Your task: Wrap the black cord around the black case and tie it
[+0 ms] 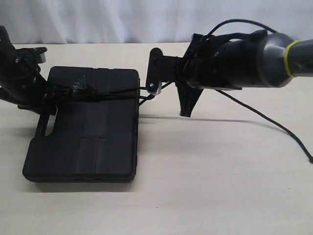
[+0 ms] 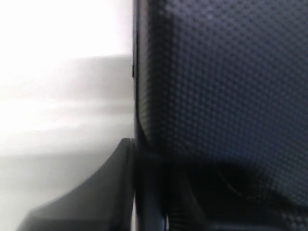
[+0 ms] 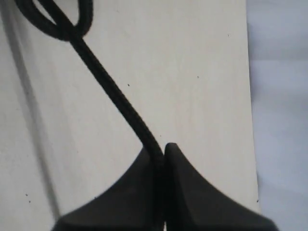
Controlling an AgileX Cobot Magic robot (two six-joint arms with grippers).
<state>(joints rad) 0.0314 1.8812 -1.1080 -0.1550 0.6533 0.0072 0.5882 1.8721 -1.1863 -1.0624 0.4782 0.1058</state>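
1 hand (image 2: 139, 209) blurry against black case (image 2: 221, 96)

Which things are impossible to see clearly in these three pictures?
1. Left gripper, open or shut: in the exterior view, dark arm parts cover it; the left wrist view is blurred and filled by the flat black plastic case.
2. Knot of the thin black cord: exterior view, black on black, too small.
3. Cord loop: right wrist view, cut by the picture edge.

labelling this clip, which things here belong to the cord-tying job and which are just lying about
Job: case, cord, right gripper shut on the cord.
Just there: arm cable, curtain.
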